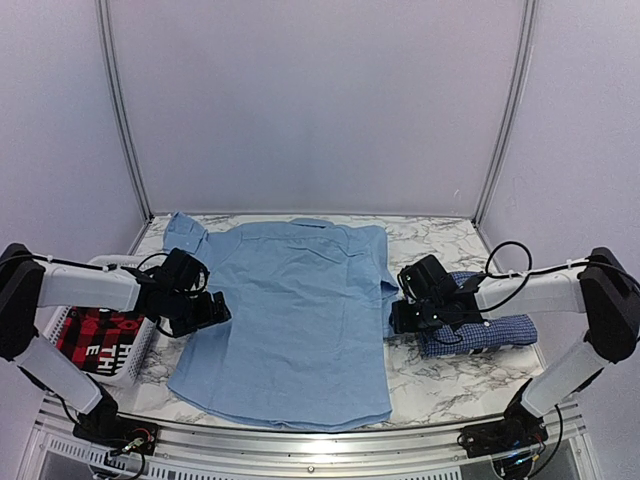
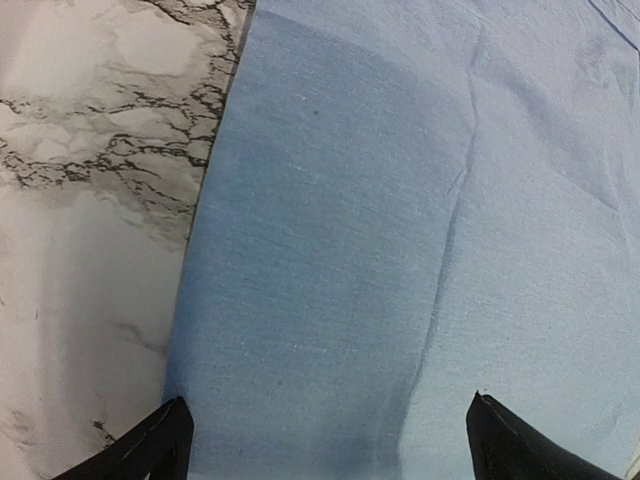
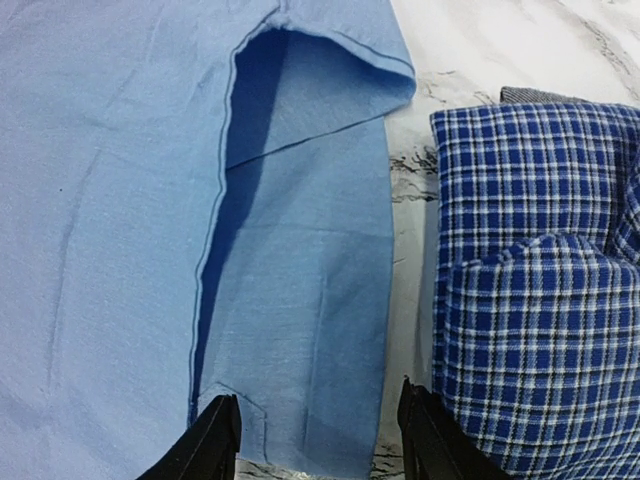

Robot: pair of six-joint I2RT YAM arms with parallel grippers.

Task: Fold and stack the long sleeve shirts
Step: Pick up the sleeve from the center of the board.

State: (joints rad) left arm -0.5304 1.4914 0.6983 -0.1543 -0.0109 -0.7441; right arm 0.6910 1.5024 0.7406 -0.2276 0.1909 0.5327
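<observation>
**Both grippers spread open at the edges of the light blue shirt (image 1: pixel 290 320), with nothing pinched.**
The shirt lies flat in the middle of the table (image 1: pixel 440 240), and the folded checked shirt (image 3: pixel 540 300) is just beside its right edge. The right gripper (image 3: pixel 320 435) could catch the checked shirt too, or take only one layer of the turned-in sleeve (image 3: pixel 300 90). The left gripper (image 2: pixel 325 445) may slide the hem, though I cannot tell if it touches the cloth.

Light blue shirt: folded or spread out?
Spread. The light blue shirt lies flat on the marble table; only a flap at its right edge is folded over.
</observation>
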